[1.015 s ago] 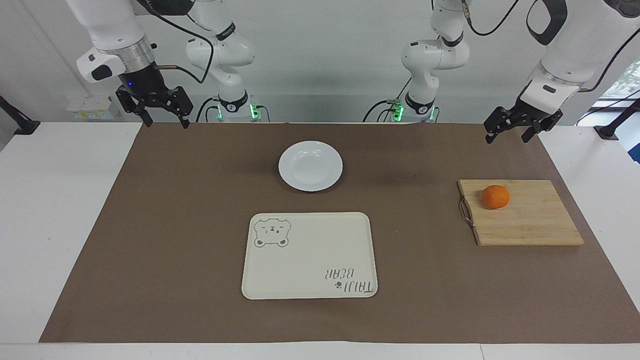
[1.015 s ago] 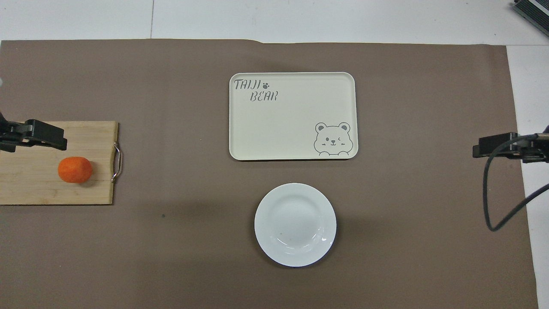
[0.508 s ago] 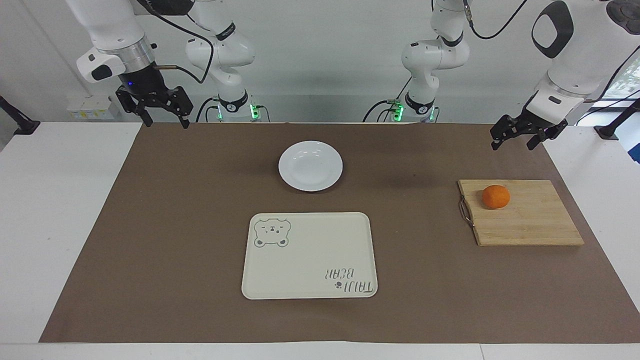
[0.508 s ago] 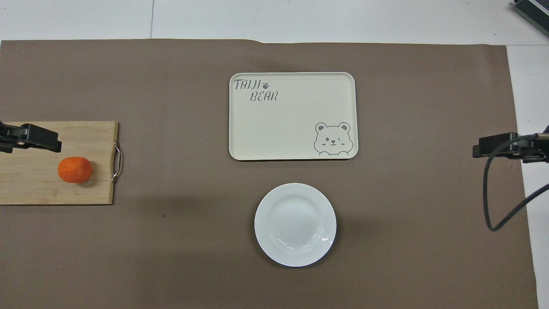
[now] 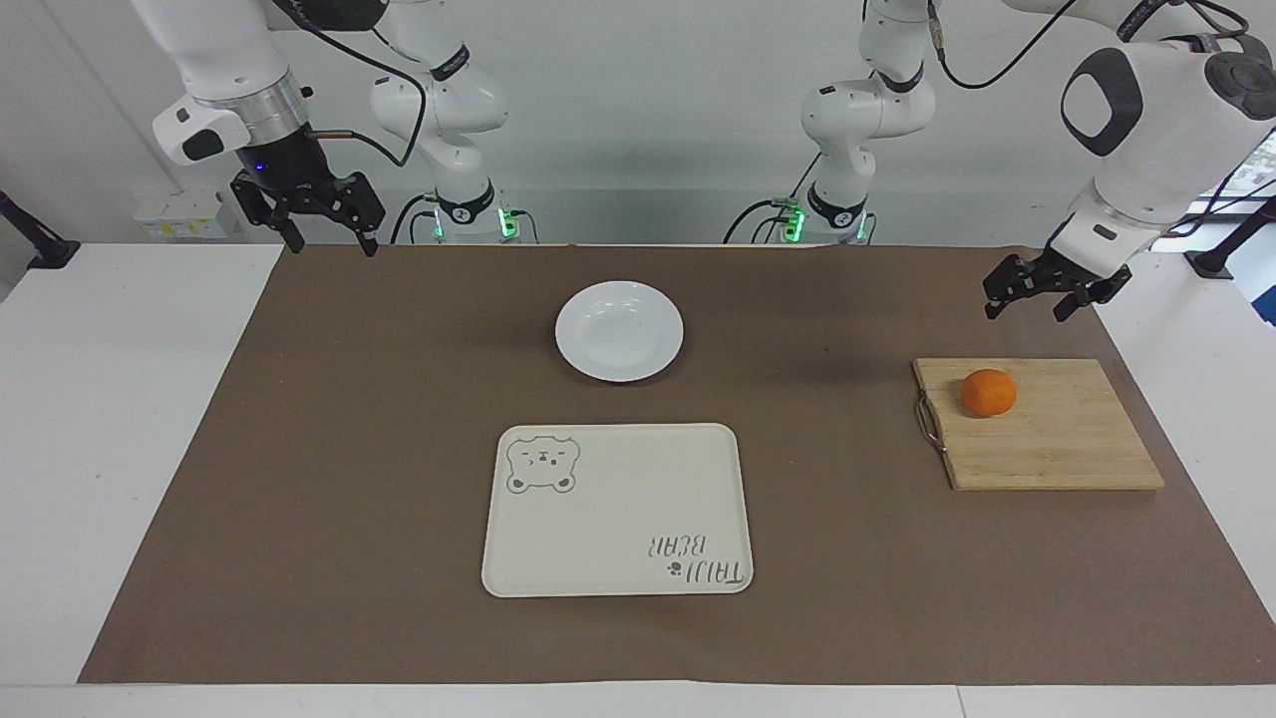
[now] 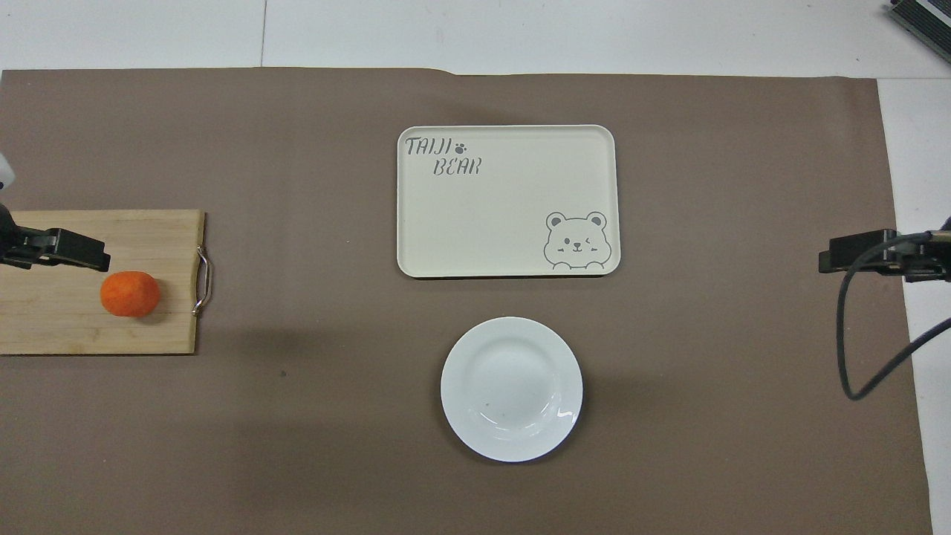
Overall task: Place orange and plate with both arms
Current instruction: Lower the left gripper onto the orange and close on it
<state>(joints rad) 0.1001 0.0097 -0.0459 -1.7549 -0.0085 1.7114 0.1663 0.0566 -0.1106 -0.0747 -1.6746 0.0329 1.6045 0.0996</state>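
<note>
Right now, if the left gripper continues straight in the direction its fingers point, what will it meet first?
Probably the wooden cutting board: the left gripper hangs open above it, pointing down. The orange lies slightly aside, though depth is unclear.

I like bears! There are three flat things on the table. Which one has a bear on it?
The cream tray: a bear and letters are drawn on it. The round white plate is plain, and the wooden board only holds the orange.

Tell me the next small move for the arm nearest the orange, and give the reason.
Probably bring the left gripper down over the orange. It hangs open in the air over the cutting board, holding nothing, while the orange sits untouched on the board. The right gripper waits open at its own end of the table, and the plate lies untouched.
</note>
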